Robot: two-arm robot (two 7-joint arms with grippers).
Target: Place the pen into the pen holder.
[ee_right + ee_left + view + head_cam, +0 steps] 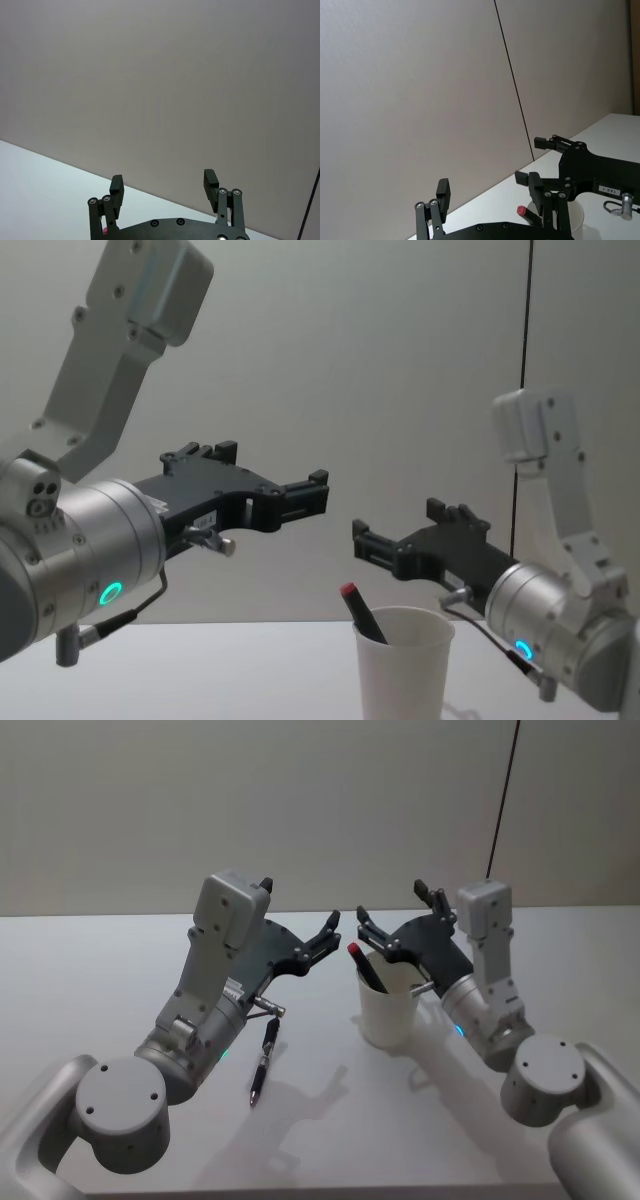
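On table (100,960), pen (264,1058) lies near-far, tip toward robot.

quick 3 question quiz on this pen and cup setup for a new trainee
1. True or false: a red-capped pen stands leaning inside the pen holder.
2. Where is the black pen? A) lying on the table beside the left arm; B) inside the cup; C) clamped in the right tool.
3. Fill in: the fingers of the left tool and the right tool, both raised above the table, are ____.

Key: 1 true; 2 A; 3 open.
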